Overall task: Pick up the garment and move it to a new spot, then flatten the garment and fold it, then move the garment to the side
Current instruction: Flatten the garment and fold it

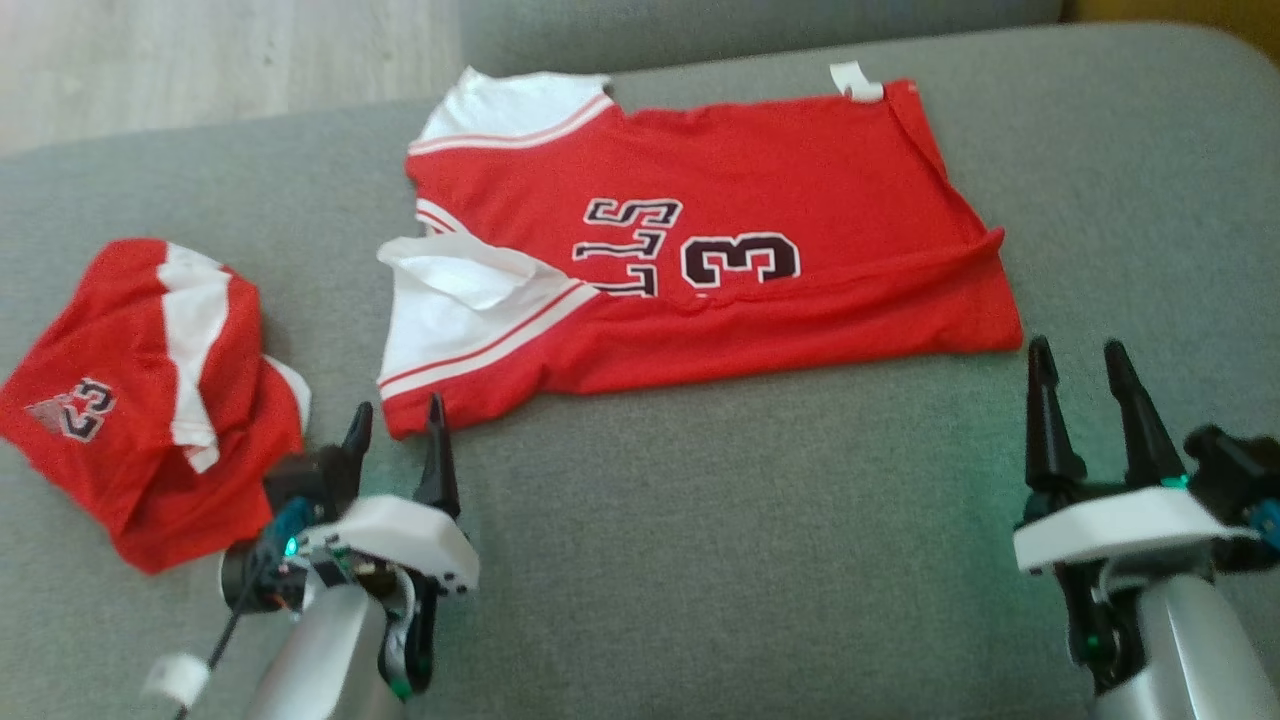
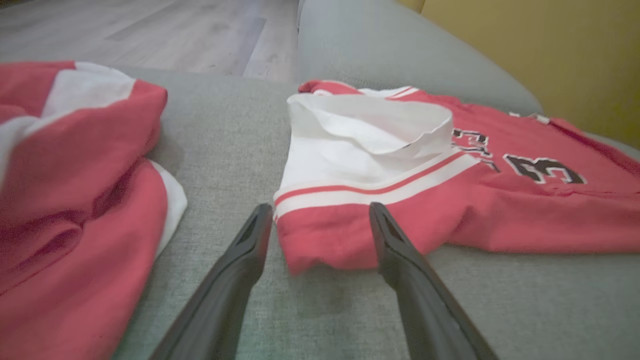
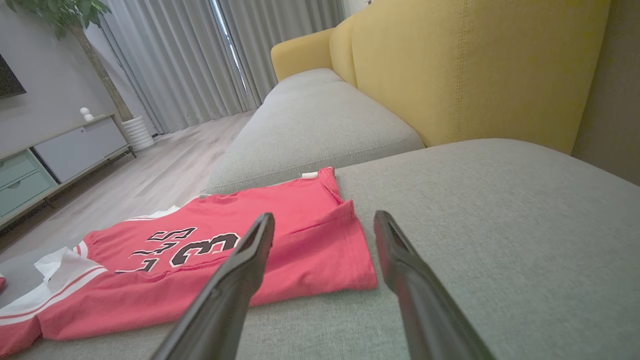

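Furthest left, a crumpled red garment with white stripes (image 1: 150, 400) is lying in a heap on the grey fabric sofa seat (image 1: 700, 560). A dark printed "23" is showing on it, too blurred to read cleanly, and its folds are hiding its shape, so I cannot tell what kind of garment it is.

Just beside it, the left hand (image 1: 398, 405) is hanging low over the seat with its two dark fingers spread apart and nothing between them. Its fingertips are sitting on either side of the near sleeve corner of the jersey. Whether they are touching the cloth or the cushion I cannot tell.

The red short-sleeved jersey with white sleeves (image 1: 700, 250) is lying spread in the middle of the seat, between the two hands, with its neck end towards the left. The near white sleeve is curling back over the chest and covering part of the black lettering, so only a few letters and a "3" are showing. A long crease is running along the near edge. A small white tag (image 1: 858, 82) is sticking out at the far hem.

On the right, the right hand (image 1: 1078, 347) is hovering just beside the jersey's hem corner, apart from it, fingers wide and holding nothing. Its arm is being cut off by the picture's edge.

Behind the seat, a yellow upholstered backrest (image 3: 475, 65) is rising.
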{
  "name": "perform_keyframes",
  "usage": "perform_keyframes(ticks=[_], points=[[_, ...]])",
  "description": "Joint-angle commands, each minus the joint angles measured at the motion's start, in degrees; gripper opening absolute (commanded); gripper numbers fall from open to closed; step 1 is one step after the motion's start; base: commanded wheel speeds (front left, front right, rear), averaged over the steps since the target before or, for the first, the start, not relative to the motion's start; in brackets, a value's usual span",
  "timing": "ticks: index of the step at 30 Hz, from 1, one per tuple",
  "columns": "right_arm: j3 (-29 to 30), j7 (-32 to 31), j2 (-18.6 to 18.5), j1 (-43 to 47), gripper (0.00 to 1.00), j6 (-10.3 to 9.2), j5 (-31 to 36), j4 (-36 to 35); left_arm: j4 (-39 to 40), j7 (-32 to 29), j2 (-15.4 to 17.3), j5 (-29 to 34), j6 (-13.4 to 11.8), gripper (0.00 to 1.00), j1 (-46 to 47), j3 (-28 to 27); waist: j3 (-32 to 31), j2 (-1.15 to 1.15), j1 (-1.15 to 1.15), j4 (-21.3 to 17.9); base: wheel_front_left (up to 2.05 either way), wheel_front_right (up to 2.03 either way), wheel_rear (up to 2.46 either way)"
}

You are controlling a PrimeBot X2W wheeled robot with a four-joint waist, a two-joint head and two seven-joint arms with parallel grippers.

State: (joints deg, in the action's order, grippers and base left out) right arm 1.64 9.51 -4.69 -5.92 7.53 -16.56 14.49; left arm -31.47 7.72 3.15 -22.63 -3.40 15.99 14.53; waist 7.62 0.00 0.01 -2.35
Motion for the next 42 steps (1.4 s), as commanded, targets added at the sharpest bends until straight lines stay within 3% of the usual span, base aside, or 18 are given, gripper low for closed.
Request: perform_keyframes(ticks=[1,7,12,13,14,15,25,35,42], points=[[-1.84,0.0,-0.09,-3.28,1.0,-0.04,0.44,-2.4,-0.59,-1.07,1.13,0.29,-0.67,1.0,3.54,-2.46,1.88,0.0,-0.01,-1.06,0.0,0.0,0.0],[-3.2,0.51,0.17,-5.03,1.0,-0.04,0.28,-2.1,-9.09,-5.22,3.19,0.64,-3.15,1.0,8.73,-3.18,4.06,0.0,-0.01,-2.97,0.0,0.0,0.0],[-3.57,1.0,0.34,-5.36,1.0,-0.04,0.0,-1.43,-13.21,-7.77,3.45,0.49,-3.44,1.0,9.95,-2.7,4.06,0.0,-0.01,-3.73,0.0,0.0,0.0],[-3.58,1.06,0.35,-5.37,1.0,-0.04,-0.05,-1.27,-13.71,-7.96,3.38,0.37,-3.35,0.87,10.04,-2.61,3.97,0.0,-0.01,-3.77,0.0,0.0,0.0],[-3.54,1.09,0.35,-5.39,1.0,-0.04,-0.1,-1.1,-13.99,-7.84,3.3,0.26,-3.27,0.21,10.12,-2.55,3.86,0.0,-0.01,-3.77,0.0,0.0,0.0],[-3.44,1.09,0.34,-5.44,1.0,-0.04,-0.12,-0.91,-14.09,-7.43,3.23,0.22,-3.16,0.0,10.2,-2.47,3.74,0.0,-0.01,-3.73,0.0,0.0,0.0],[0.15,-4.09,0.44,-9.01,1.0,-0.04,3.41,2.57,-7.83,3.74,2.58,0.8,-1.99,0.0,11.54,-1.93,3.35,0.0,-0.01,-1.19,0.0,0.0,0.0],[7.37,-12.77,1.65,-16.3,1.0,-0.04,8.55,13.16,-1.96,5.92,2.03,2.81,-1.07,0.0,11.6,1.07,4.05,0.0,-0.01,1.47,0.0,0.0,0.0],[11.14,-14.62,1.79,-22.13,1.0,-0.04,11.19,23.66,-0.32,5.32,1.93,3.14,-1.0,0.0,11.12,2.58,4.67,0.0,-0.01,2.42,0.0,0.0,0.0]])
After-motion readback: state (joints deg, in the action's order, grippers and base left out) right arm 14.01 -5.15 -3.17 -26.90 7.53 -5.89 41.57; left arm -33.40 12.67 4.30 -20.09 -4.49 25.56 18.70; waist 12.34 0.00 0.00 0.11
